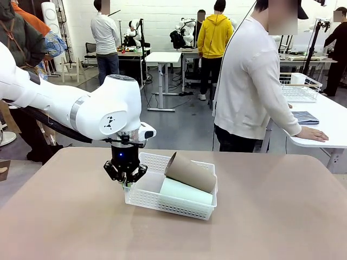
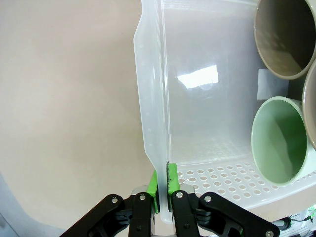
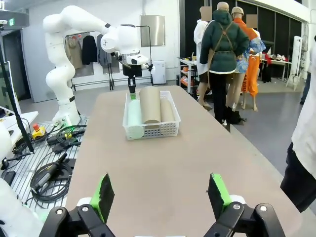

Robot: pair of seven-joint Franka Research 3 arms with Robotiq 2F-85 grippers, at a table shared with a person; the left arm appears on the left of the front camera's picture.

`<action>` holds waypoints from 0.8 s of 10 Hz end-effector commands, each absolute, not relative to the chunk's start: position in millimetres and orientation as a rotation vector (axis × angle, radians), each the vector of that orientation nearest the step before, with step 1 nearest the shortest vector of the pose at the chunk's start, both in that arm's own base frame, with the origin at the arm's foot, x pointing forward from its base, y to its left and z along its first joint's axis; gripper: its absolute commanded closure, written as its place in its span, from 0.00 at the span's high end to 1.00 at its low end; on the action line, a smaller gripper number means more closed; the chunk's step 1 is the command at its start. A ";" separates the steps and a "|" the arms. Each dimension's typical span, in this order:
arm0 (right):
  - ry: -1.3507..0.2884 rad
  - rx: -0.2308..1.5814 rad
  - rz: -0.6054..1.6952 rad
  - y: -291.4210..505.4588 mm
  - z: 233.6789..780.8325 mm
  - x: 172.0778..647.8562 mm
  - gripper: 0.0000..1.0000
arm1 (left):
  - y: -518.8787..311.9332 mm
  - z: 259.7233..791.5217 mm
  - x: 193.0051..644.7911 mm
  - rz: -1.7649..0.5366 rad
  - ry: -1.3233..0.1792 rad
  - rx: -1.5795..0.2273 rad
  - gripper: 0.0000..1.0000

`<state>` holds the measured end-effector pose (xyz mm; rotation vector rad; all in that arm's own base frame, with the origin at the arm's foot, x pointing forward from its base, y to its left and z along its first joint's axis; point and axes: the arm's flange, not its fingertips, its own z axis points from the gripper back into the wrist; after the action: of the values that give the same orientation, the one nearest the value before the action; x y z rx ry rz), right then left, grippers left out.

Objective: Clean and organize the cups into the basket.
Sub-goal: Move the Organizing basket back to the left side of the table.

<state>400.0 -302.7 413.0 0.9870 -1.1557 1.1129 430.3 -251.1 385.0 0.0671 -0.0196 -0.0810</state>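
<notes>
The white lattice basket [image 1: 162,205] sits mid-table with cups lying in it. A tan cup [image 1: 190,172] rests on top of a pale mint cup [image 1: 184,192]. My left gripper [image 1: 126,181] points straight down and is shut on the rim at the basket's left end. The left wrist view shows the green pads [image 2: 154,190] pinching the thin basket wall [image 2: 153,98], with the mint cup's mouth [image 2: 281,143] and a tan cup's mouth [image 2: 286,37] inside. My right gripper [image 3: 160,195] hangs open above the table, well away from the basket [image 3: 153,131].
A person [image 1: 255,86] stands at the far side, turned away, with a hand [image 1: 314,134] on a neighbouring white table. A wire basket [image 1: 301,86] stands on that table. Bare brown tabletop [image 1: 271,216] surrounds the basket.
</notes>
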 end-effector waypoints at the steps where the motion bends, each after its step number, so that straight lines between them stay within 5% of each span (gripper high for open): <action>1: -1.145 0.979 1.109 -301.3 410.1 400.7 1.00 | -250.6 387.9 430.8 -0.083 -0.032 0.077 0.00; 3: -1.155 0.986 1.113 -302.6 412.9 400.2 1.00 | -250.6 387.9 430.8 -0.083 -0.032 0.077 0.00; 6: -1.178 0.736 1.762 -259.0 408.9 370.0 1.00 | -250.6 387.9 430.8 -0.083 -0.032 0.077 0.00; 8: -1.114 0.829 1.710 -254.4 398.9 365.4 1.00 | -250.6 387.9 430.8 -0.083 -0.032 0.077 0.00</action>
<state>403.5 -221.9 477.6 0.8525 -1.0542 1.6746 430.3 -251.0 384.9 0.0671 -0.0195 -0.0809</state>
